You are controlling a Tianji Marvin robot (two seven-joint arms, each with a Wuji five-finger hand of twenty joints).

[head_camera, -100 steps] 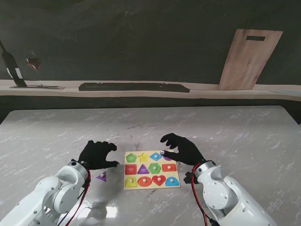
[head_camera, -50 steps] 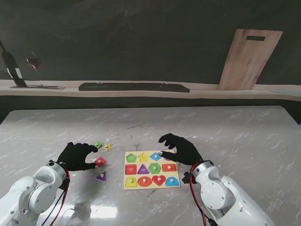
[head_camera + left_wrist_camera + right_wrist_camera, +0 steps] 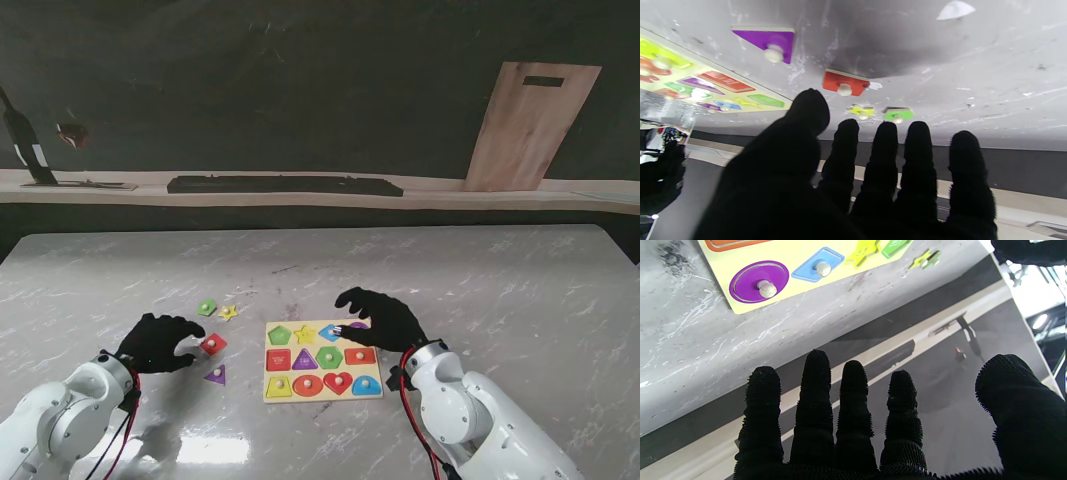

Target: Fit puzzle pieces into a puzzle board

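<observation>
The puzzle board [image 3: 322, 360] lay flat on the marble table [image 3: 500, 290], between the two hands; four loose pieces were counted to its left: a red piece [image 3: 212, 344], a purple triangle [image 3: 216, 375], a yellow star [image 3: 228, 312] and a green piece [image 3: 207, 307], all lying apart from one another. On the board twelve coloured shapes in three rows of four could be counted, though which were seated pieces and which printed recesses could not be told. The pieces were judged to be light, stiff, thin wooden tiles, each with a small pale knob at its centre; the knob was judged the place to pinch, since the flat edges sat flush on a glossy, probably slippery table. The left hand [image 3: 156, 342] was seen empty, fingers spread, just beside the red piece; the right hand [image 3: 380, 317] hovered over the board's far right corner, fingers apart, nothing held.
</observation>
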